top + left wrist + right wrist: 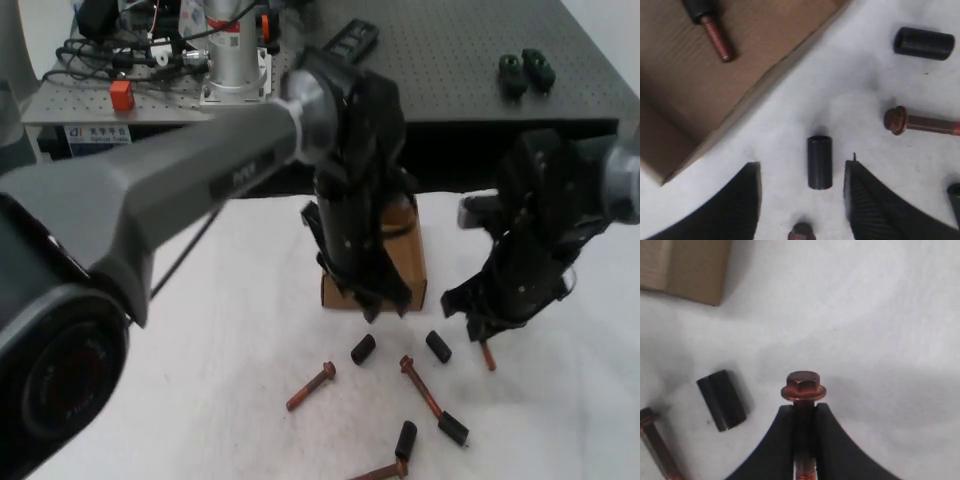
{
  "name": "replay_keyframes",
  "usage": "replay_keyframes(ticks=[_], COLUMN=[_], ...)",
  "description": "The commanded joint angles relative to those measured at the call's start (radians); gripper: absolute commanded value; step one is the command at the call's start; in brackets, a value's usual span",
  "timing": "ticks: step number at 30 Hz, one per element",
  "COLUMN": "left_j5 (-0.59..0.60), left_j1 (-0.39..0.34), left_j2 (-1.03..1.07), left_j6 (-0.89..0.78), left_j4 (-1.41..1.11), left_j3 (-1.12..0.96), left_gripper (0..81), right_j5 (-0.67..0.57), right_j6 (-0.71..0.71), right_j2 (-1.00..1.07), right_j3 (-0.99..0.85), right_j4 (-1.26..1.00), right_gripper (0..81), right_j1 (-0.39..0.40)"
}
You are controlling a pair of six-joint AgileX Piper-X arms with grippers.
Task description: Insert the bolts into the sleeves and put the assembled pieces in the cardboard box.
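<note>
At the near edge of the white cloth (200, 350), a cut-off bolt (378, 471) runs out past the lower border, its end meeting a near sleeve (405, 438); whether they are joined cannot be made out. Just beyond, a long bolt (421, 385) ends in an end sleeve (453, 428), and a loose bolt (310, 387) lies apart to the left.

Next out is the middle sleeve (363, 349), flat on the cloth. The left gripper (802, 172) stands spread on either side of it, and neither finger touches it.

Beside it lies a right sleeve (438, 346), near the right gripper (803, 410). That gripper pinches a held bolt (803, 386) by the shank just under the head. The lower end of the shank sticks out below the fingers. Contact with the cloth cannot be judged.

Farther back, the cardboard box (412, 262) is largely covered by the left arm. The left wrist view shows an assembled piece (710, 25) inside, partly cut off.

Beyond, a dark bench (450, 50) carries two small objects (525, 70) that are hard to identify.
</note>
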Motion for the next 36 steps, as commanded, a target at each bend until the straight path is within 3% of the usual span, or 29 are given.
replay_keyframes(ticks=[1, 12, 15, 20, 25, 30, 36], left_j5=[0.002, -0.022, -0.022, -0.013, 0.031, 0.233, 0.435], left_j1=[-0.013, -0.018, -0.018, -0.018, -0.018, 0.019, 0.045], left_j2=[0.02, 0.082, 0.084, 0.084, 0.047, -0.158, -0.54], left_j6=[0.028, 0.072, 0.072, 0.069, 0.012, -0.063, -0.186], left_j4=[-0.017, 0.006, 0.009, 0.01, 0.035, -0.081, -0.592], left_j3=[0.001, 0.001, 0.001, 0.001, 0.001, 0.113, 0.606], left_gripper=[38.4, 36.5, 27.6, 0.6, 0.7, 0.7, 0.7], right_j5=[-0.02, -0.039, -0.039, -0.067, -0.164, -0.326, -0.505], right_j6=[-0.013, 0.009, 0.011, 0.034, 0.109, 0.237, 0.581], right_j2=[-0.031, -0.216, -0.232, -0.304, -0.423, -0.605, -0.795], right_j3=[0.007, 0.145, 0.149, 0.149, 0.152, 0.263, 0.511], right_j4=[0.003, 0.007, 0.019, -0.003, -0.061, -0.337, -0.882], right_gripper=[2.8, 2.8, 2.8, 2.8, 2.8, 2.8, 2.8], right_j1=[-0.005, -0.012, -0.012, -0.015, -0.017, -0.017, 0.022])
